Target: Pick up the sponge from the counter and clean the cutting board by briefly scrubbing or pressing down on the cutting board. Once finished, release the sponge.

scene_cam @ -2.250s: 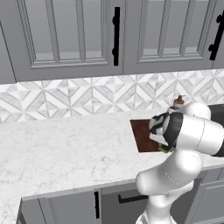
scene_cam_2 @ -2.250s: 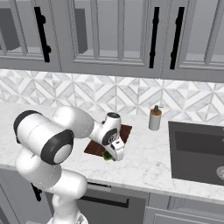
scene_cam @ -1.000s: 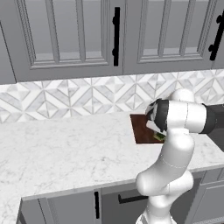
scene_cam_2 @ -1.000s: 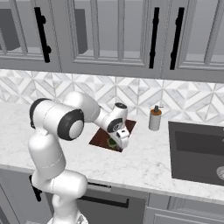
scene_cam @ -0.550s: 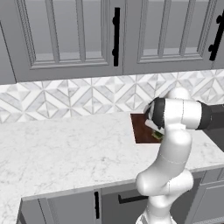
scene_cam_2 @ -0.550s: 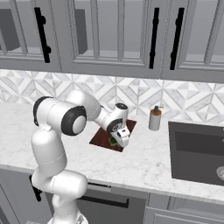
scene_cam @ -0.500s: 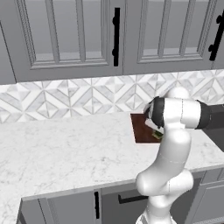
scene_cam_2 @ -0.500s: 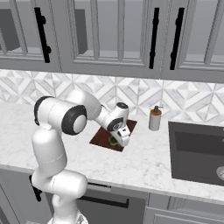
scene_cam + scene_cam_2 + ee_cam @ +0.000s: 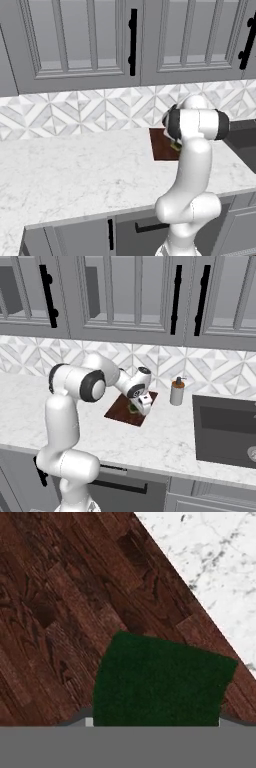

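1. I am the gripper (image 9: 139, 407), and my jaws are closed on the sponge (image 9: 161, 679). I hold it tight between my two fingers.
2. In my hand view, the sponge is a dark green block right in front of me. It fills the low middle of what I see.
3. The sponge is over the cutting board (image 9: 65, 597). From here it looks pressed down on the wood, but I cannot tell for sure if it is touching.
4. The cutting board is dark red-brown wood with lots of grain lines. It is much bigger than the sponge.
5. The sponge is near one edge of the board. Just past that edge I see the white counter (image 9: 215, 567) with thin grey lines in it.
6. From the right base view, my white arm reaches out over the counter (image 9: 165, 441) and bends down to the cutting board (image 9: 120, 410). A bit of green sponge (image 9: 134, 408) peeks out under me.
7. A small soap bottle (image 9: 176, 391) stands on the counter near the board, on the side by the sink. It does not touch the board.
8. A dark sink (image 9: 225, 428) is set in the counter past the bottle.
9. From the left base view, my arm stands in front of the cutting board (image 9: 161, 144) and hides most of it. A small bit of yellow-green sponge (image 9: 176, 146) shows by the arm.
10. Grey cupboards (image 9: 135, 298) with black handles hang on the wall above the tiled wall (image 9: 75, 110).
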